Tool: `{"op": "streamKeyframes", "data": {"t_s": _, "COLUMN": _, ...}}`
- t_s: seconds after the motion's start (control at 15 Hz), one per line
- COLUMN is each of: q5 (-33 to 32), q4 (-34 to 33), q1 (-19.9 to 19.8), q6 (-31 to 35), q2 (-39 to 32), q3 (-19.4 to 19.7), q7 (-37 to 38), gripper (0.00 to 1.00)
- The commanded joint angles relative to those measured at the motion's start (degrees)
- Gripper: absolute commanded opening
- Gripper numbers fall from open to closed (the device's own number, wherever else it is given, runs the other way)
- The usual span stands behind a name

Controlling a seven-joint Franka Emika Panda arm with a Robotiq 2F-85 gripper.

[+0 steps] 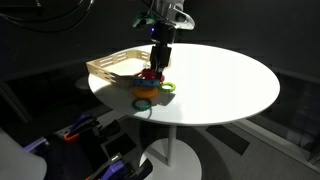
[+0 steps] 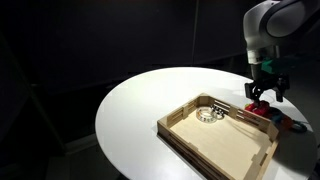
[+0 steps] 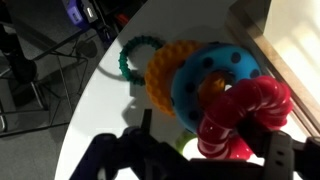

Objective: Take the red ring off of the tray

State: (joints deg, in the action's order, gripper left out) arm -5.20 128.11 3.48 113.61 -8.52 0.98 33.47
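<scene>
The red ring (image 3: pixel 245 112) is thick and glossy and sits between my gripper's (image 3: pixel 215 152) dark fingers, which are wide apart around it. It rests against a blue ring (image 3: pixel 212 72) in a pile of rings on the white table, beside the light-wood tray (image 3: pixel 292 40). In both exterior views the gripper (image 1: pixel 157 62) (image 2: pixel 262 95) stands upright at the tray's (image 1: pixel 108 68) (image 2: pixel 222 140) outer edge, with the red ring (image 1: pixel 150 73) (image 2: pixel 258 108) at its tips.
An orange ring (image 3: pixel 163 72) (image 1: pixel 146 88) and a green ring (image 3: pixel 135 55) (image 1: pixel 167 88) lie by the blue one near the round table's edge (image 1: pixel 200 118). A pale ring (image 2: pixel 209 112) lies inside the tray. Dark clutter lies below the table.
</scene>
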Motion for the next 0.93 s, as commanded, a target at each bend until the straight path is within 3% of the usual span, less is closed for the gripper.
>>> {"op": "streamKeyframes", "data": {"t_s": 0.0, "q5": 1.3, "q4": -0.3, "q1": 0.0, "q6": -1.8, "q2": 2.8, "q3": -0.7, "q7": -3.2, "gripper": 1.0}}
{"op": "streamKeyframes", "data": {"t_s": 0.47, "q5": 5.3, "q4": -0.3, "q1": 1.2, "q6": 0.3, "q2": 7.6, "q3": -3.7, "q7": -11.6, "gripper": 1.0}}
{"op": "streamKeyframes", "data": {"t_s": 0.87, "q5": 4.4, "q4": -1.0, "q1": 3.0, "q6": 1.0, "q2": 13.3, "q3": -6.6, "q7": -14.2, "gripper": 1.0}}
